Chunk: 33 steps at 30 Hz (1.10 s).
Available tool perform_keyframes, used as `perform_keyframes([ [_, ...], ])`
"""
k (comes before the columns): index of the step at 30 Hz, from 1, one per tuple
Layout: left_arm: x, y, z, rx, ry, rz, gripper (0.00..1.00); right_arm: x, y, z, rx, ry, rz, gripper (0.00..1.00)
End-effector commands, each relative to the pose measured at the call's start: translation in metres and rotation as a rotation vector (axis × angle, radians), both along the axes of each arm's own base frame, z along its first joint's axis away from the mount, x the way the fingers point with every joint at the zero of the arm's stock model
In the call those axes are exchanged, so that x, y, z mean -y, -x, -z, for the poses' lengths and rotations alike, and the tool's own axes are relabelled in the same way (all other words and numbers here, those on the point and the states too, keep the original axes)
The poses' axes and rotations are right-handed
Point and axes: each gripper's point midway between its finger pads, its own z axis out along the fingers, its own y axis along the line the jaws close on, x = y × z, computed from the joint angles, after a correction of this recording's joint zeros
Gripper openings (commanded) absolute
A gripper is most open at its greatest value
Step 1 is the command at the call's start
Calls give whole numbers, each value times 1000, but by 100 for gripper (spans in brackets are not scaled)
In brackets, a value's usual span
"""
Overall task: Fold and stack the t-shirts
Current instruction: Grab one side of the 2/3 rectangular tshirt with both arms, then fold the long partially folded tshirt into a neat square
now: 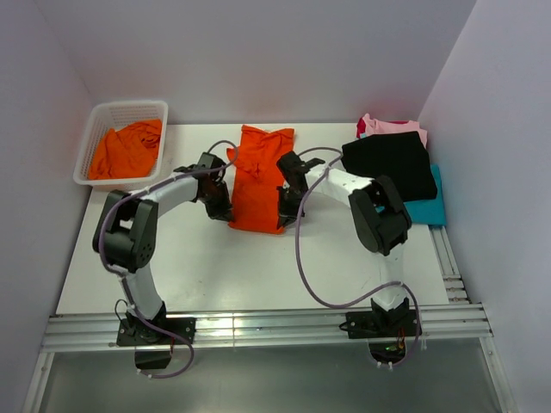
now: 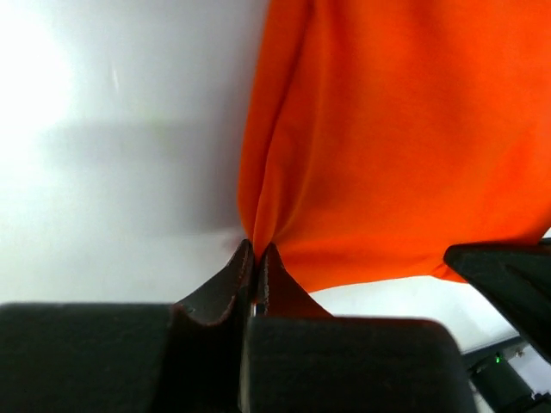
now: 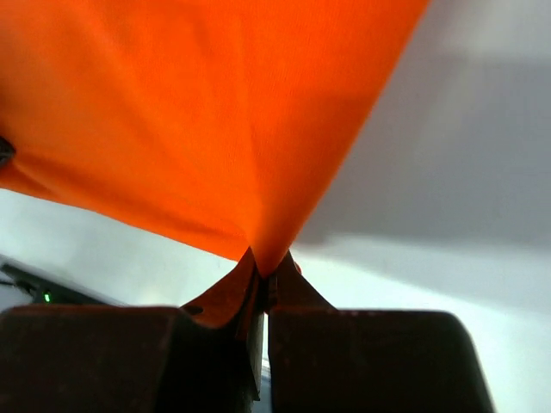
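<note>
An orange t-shirt [image 1: 256, 181] lies as a long narrow strip in the middle of the table. My left gripper [image 1: 220, 210] is shut on its near left corner, and the cloth [image 2: 387, 138] is pinched between the jaws [image 2: 256, 249]. My right gripper [image 1: 284, 217] is shut on the near right corner, and the cloth [image 3: 198, 120] rises from the closed jaws [image 3: 265, 262]. A stack at the right holds a black shirt [image 1: 392, 163] on a teal one [image 1: 430, 209] with a pink one [image 1: 392, 126] behind.
A white mesh basket [image 1: 96, 129] at the back left holds more orange shirts [image 1: 127, 150]. A metal rail [image 1: 258, 327] runs along the near edge. White walls enclose the table on three sides.
</note>
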Motion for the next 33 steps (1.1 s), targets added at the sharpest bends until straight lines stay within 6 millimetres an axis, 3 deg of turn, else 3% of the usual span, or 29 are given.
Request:
perform_keyframes([
  [1,-18,19,-37,55,-56,-36,0,23,22,-44,55,43,-39,0],
  [2,-18,25,-51,88,-52,-39,0,29,29,-54,71,40,-49,0],
  [4,-23,40,-55,81,-65,-49,0,39,46,-57,51,54,-64,0],
  [5,-24,48,-68,104,-68,-51,1,42,51,-70,74,42,-64,0],
  [8,-28,73,-84,105,-64,-68,0,55,75,-81,70,36,-78,0],
  [13,-33,108,-108,89,-19,-130,0,73,116,-86,21,46,-104,0],
  [18,-41,122,-135,110,2,-178,0,83,131,-97,29,46,-118,0],
  [23,-35,109,-147,119,1,-181,0,82,118,-104,41,75,-143,0],
  [27,-26,82,-160,163,1,-161,0,79,96,-106,49,109,-152,0],
  [29,-20,62,-152,149,-8,-156,1,76,73,-104,51,121,-143,0],
  [30,-16,47,-161,174,3,-145,0,71,56,-102,47,126,-132,0],
  [31,-18,28,-145,137,-21,-161,0,69,43,-101,49,132,-117,0],
  [32,-15,3,-163,191,-9,-174,0,72,26,-99,48,135,-83,0],
  [33,-16,-17,-164,210,-23,-169,0,63,-3,-116,111,113,-46,0],
])
